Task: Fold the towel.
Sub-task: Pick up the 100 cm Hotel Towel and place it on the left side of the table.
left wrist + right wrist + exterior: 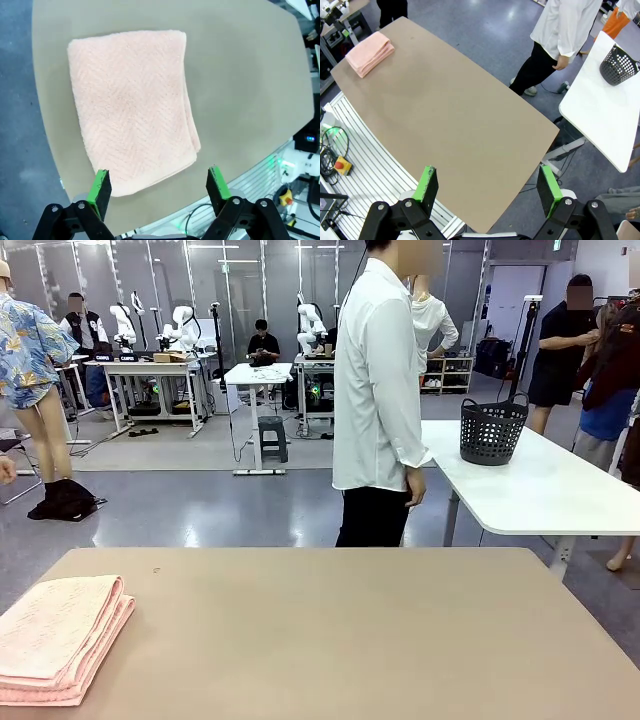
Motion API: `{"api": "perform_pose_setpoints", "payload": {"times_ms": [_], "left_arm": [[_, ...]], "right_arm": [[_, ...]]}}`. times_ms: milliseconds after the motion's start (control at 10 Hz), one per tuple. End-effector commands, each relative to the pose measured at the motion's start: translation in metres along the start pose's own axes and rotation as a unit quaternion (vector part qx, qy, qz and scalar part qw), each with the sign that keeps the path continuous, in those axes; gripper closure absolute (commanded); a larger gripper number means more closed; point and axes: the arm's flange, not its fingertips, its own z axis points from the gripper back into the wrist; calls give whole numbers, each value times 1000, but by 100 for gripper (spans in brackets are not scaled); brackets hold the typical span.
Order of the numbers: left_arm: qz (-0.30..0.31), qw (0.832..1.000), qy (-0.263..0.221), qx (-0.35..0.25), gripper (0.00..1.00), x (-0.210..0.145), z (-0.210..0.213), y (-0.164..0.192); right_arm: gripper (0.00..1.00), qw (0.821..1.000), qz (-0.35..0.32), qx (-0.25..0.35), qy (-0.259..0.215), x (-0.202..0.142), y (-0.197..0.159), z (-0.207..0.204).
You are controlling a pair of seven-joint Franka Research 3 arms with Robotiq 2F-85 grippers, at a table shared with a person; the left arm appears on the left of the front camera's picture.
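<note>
The towel (55, 638), salmon-pink with a zigzag weave, lies folded in a thick stack at the near left corner of the tan table (340, 630). From the left wrist view I look straight down on the towel (131, 105); my left gripper (159, 185) hovers above its near edge, open and holding nothing. High over the table's opposite side, my right gripper (487, 187) is open and holds nothing, and the towel (369, 53) lies far off at the table's other corner.
A person in a white shirt (378, 390) stands at the far edge of the table, arms down. Behind, a white table (540, 485) carries a black perforated basket (492, 430). Other people stand at the far right.
</note>
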Motion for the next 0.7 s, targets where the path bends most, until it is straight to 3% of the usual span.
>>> {"api": "perform_pose_setpoints", "payload": {"times_ms": [0, 600], "left_arm": [[1, 1000, -6, 8, 4, 3, 5, 2], [1, 1000, -6, 8, 4, 3, 5, 2]], "right_arm": [[0, 1000, -12, -5, 0, 2, 0, -1], [0, 1000, -12, -5, 0, 2, 0, -1]]}}
